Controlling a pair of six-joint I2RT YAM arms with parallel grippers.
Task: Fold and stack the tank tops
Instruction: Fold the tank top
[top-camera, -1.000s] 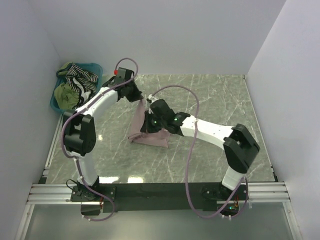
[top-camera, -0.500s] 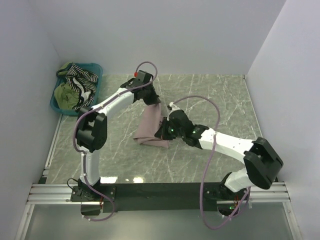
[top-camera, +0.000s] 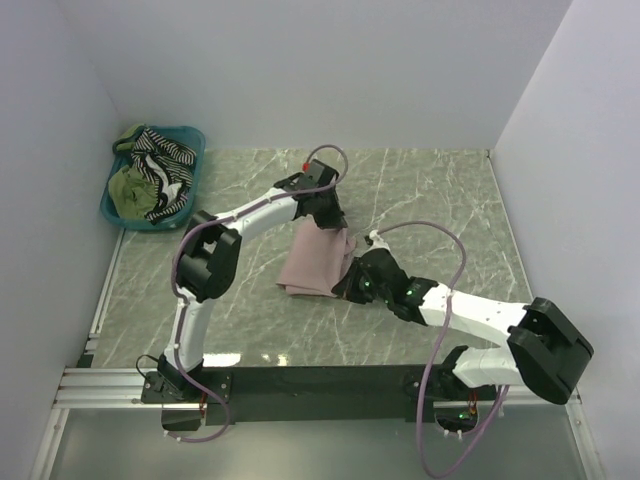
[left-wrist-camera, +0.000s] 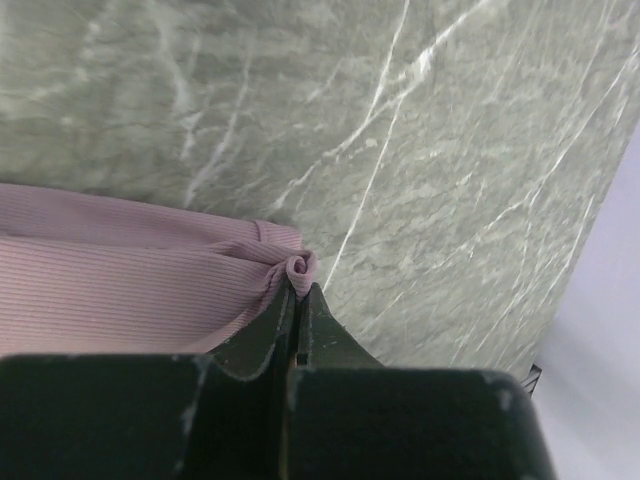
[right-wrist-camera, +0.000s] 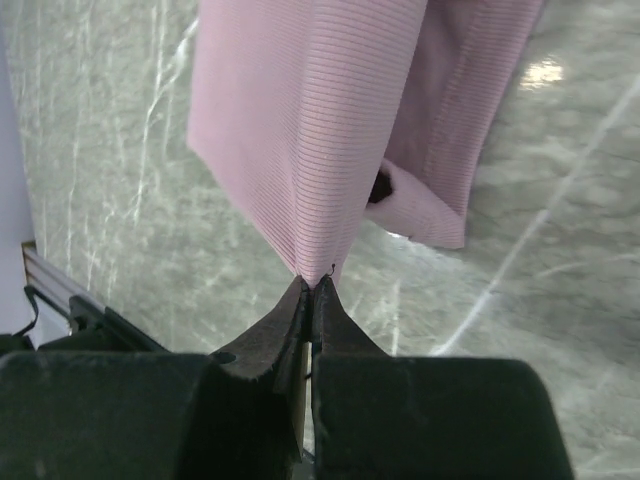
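Observation:
A dusty pink tank top (top-camera: 315, 262) hangs stretched between both grippers over the middle of the marble table. My left gripper (top-camera: 330, 218) is shut on its far corner, a bunched fold (left-wrist-camera: 298, 268) pinched at the fingertips. My right gripper (top-camera: 350, 285) is shut on its near corner (right-wrist-camera: 322, 262), and the ribbed cloth (right-wrist-camera: 320, 110) drapes away from the tips. An olive green tank top (top-camera: 132, 188) and a black-and-white striped tank top (top-camera: 165, 155) lie piled in the teal basket (top-camera: 193, 140) at the far left.
The teal basket sits against the left wall at the table's far corner. White walls close in the table on three sides. A metal rail (top-camera: 300, 380) with the arm bases runs along the near edge.
Both grippers have carried the pink tank top to the right and nearer. The cloth, hanging steeply a second ago, now lies lower and more spread out. The basket has not moved.

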